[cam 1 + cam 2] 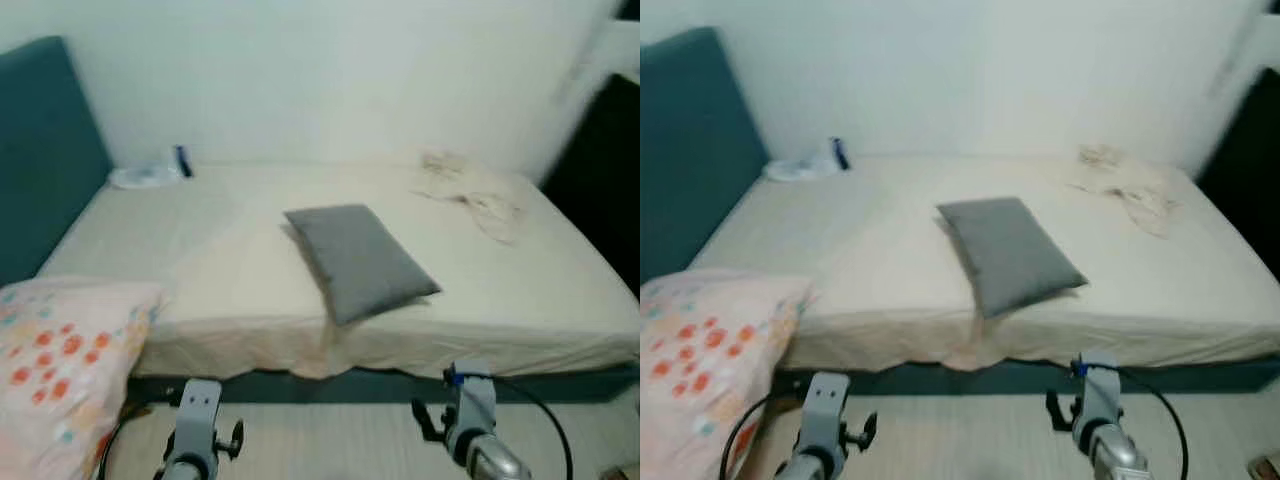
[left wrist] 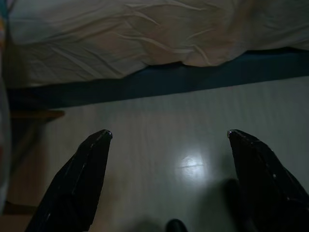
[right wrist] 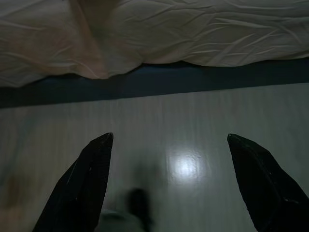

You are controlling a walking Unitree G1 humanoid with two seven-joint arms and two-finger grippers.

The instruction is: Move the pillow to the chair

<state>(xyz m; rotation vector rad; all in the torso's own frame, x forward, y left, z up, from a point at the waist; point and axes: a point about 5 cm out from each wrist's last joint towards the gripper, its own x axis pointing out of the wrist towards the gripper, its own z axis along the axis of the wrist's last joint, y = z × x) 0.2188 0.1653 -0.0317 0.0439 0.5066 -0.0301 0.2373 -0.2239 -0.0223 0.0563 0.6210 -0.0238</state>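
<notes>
A grey pillow point(image 1: 358, 258) lies flat near the front edge of the bed point(image 1: 200, 250), a little right of its middle. Both silver arms hang low in front of the bed, over the pale floor. My left gripper point(image 2: 168, 135) is open, its black fingers point(image 2: 79, 181) spread above the floor, with the hanging sheet and dark bed base beyond. My right gripper point(image 3: 169, 136) is also open over the floor, nothing between its fingers point(image 3: 82, 186). The left arm point(image 1: 195, 430) and the right arm point(image 1: 470, 420) are below the mattress edge.
A pillow with orange and blue dots point(image 1: 60, 365) sits at the bed's front left corner. A teal headboard point(image 1: 45, 150) rises on the left. Crumpled cloth point(image 1: 475, 195) lies at the bed's back right, white items point(image 1: 150, 173) at the back left. A dark object point(image 1: 605, 170) stands at the right.
</notes>
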